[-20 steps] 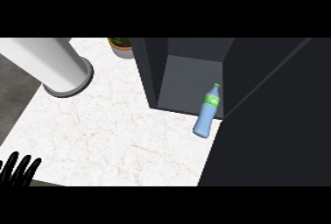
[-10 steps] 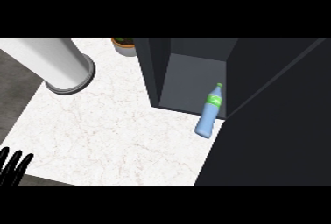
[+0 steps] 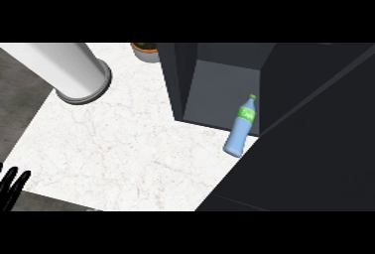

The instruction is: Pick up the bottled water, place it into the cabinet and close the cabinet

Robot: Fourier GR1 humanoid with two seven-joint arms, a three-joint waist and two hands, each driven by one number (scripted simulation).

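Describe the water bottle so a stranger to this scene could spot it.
Find the dark cabinet standing open on the white marble counter. At the front of its opening, on the view's right side, is the bottled water. It is the only slim, pale blue thing, with a green label and cap, unlike the white cylinder and the pot farther left.

Water btl (image 3: pixel 240 129) at open cabinet (image 3: pixel 219 84) front, left hand (image 3: pixel 9 190) btm-left

White marble tabletop (image 3: pixel 124 149) with faint grey veins, evenly lit; a broad white cylinder (image 3: pixel 70 67) stands at its far left, a small pot (image 3: pixel 145 50) at the far edge, dark grey floor (image 3: pixel 18 99) along the left
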